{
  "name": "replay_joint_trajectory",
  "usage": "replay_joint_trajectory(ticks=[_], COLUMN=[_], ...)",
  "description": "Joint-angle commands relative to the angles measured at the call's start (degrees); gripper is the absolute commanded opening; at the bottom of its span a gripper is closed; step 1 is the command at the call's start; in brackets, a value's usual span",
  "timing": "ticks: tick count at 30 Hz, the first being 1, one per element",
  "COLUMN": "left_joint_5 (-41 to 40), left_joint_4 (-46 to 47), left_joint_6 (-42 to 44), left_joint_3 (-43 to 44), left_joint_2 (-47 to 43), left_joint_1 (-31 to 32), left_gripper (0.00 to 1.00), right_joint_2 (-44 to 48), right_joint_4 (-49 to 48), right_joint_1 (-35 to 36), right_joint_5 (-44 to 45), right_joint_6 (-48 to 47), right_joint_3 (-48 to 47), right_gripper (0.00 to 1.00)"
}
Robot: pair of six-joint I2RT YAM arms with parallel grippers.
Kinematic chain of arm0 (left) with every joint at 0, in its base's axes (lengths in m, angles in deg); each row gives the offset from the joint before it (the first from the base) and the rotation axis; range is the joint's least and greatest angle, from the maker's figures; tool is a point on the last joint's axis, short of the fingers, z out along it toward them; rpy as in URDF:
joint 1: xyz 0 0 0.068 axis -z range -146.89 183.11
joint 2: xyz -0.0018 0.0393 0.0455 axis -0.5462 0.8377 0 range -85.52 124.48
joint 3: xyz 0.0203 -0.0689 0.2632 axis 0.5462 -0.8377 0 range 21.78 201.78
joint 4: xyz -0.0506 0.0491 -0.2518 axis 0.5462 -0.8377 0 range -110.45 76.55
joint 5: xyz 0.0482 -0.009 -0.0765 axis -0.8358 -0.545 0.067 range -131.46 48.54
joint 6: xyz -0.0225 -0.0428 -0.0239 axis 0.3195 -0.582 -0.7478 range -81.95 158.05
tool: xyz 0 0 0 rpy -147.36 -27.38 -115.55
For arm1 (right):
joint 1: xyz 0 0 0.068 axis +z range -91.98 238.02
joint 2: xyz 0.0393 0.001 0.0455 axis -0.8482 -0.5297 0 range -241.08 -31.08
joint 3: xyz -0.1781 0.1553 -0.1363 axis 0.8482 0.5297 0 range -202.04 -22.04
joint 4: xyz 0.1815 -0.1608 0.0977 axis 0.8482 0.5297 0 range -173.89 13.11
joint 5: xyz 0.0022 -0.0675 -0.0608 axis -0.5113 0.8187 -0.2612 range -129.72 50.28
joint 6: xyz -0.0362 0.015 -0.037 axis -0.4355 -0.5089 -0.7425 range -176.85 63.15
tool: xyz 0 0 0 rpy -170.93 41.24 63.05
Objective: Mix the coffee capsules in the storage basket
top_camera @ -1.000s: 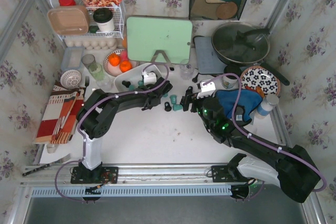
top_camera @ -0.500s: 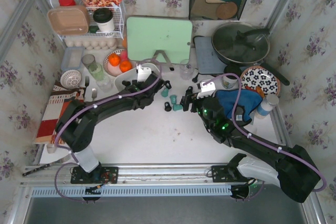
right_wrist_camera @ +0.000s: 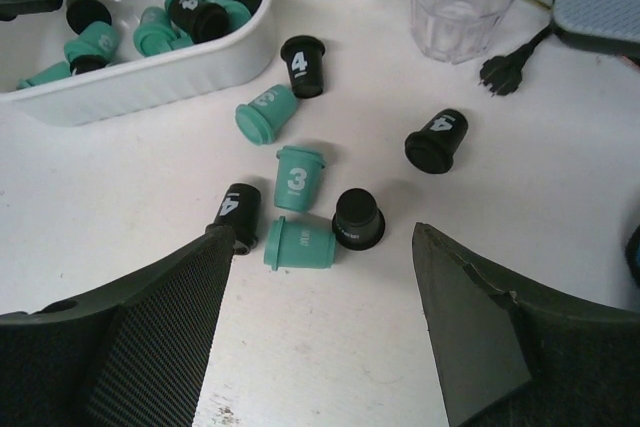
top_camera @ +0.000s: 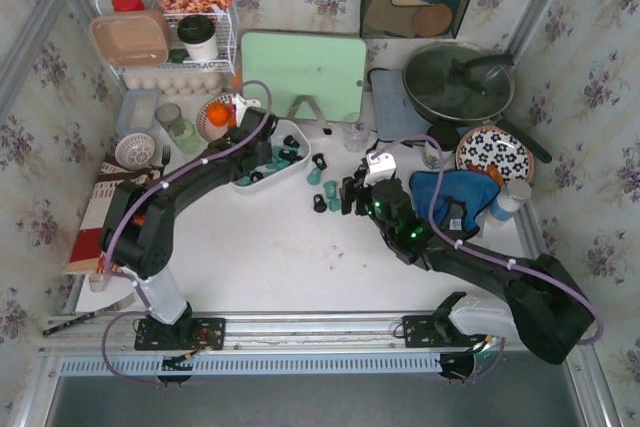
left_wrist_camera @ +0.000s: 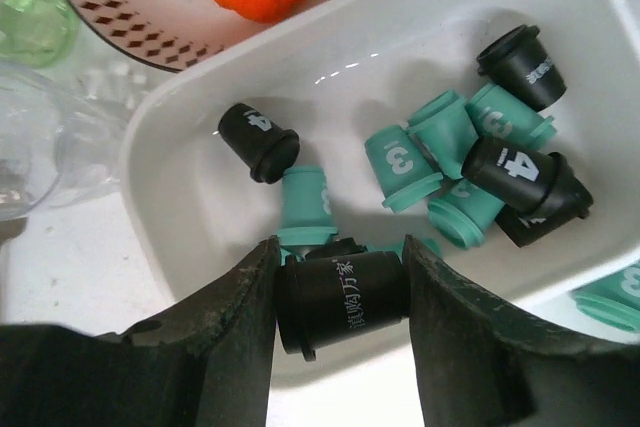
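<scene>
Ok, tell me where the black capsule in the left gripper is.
Left wrist view, bottom centre: the black capsule is clamped in the left gripper, over the edge of the storage basket.

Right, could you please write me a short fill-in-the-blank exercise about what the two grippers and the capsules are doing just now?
1. The left gripper is shut on a ____ capsule above the storage basket.
2. The right gripper hovers with its jaws ____ over the loose capsules on the table.
3. The teal capsules are printed with the number ____.

Missing words: black; open; 3.
</scene>
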Motion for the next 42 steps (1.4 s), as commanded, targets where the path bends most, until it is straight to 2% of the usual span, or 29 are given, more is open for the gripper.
replay_joint_trajectory(ticks=[1,6,10,17,22,25,27,28,35,42], left_joint_5=[5.31,5.8,5.85,6.58,8.01,6.45,5.1,4.5,0.9,-1.05], left_joint_4=[-0.96,0.93,4.15,11.51,16.18,15.97,15.36,14.95,11.28,7.86], left_joint_6=[-2.11,-3.43,-3.68,-3.46,-2.34,-1.59,-0.66,0.03,-0.47,-1.19], left_joint_3=[1.57,-0.31,-3.76,-12.8,-18.93,-20.99,-21.7,-21.92,-23.63,-24.24], left_joint_2=[3.66,5.22,3.78,-2.98,-10.7,-14.83,-16.95,-17.77,-22.62,-24.88], left_joint_1=[-2.07,-2.5,-2.68,-2.68,-1.45,0.5,2.21,3.19,8.56,11.13], left_gripper=[0.53,0.62,0.64,0.67,0.68,0.71,0.81,0.83,0.83,0.83], right_joint_2=[-4.11,-10.87,-14.07,-19.55,-22.49,-24.2,-25.29,-25.9,-27.57,-27.69], right_joint_4=[-0.17,2.01,2.04,2.09,2.31,2.79,2.8,2.84,3.41,2.65], right_joint_1=[-0.08,-0.08,-0.07,-0.07,-0.08,-0.08,-0.02,-0.08,-0.08,-0.08], right_joint_5=[-0.86,-1.47,-2.71,-4.89,-5.87,-5.57,-5.63,-5.72,-4.26,-3.55], right_joint_6=[2.3,4.26,5.51,7.01,7.81,8.25,8.42,8.54,8.85,8.62], right_joint_3=[-2.05,-5.26,-6.08,-7.97,-9.15,-10.0,-10.39,-10.58,-11.26,-11.02], right_gripper=[0.8,0.79,0.79,0.78,0.72,0.72,0.71,0.69,0.66,0.65])
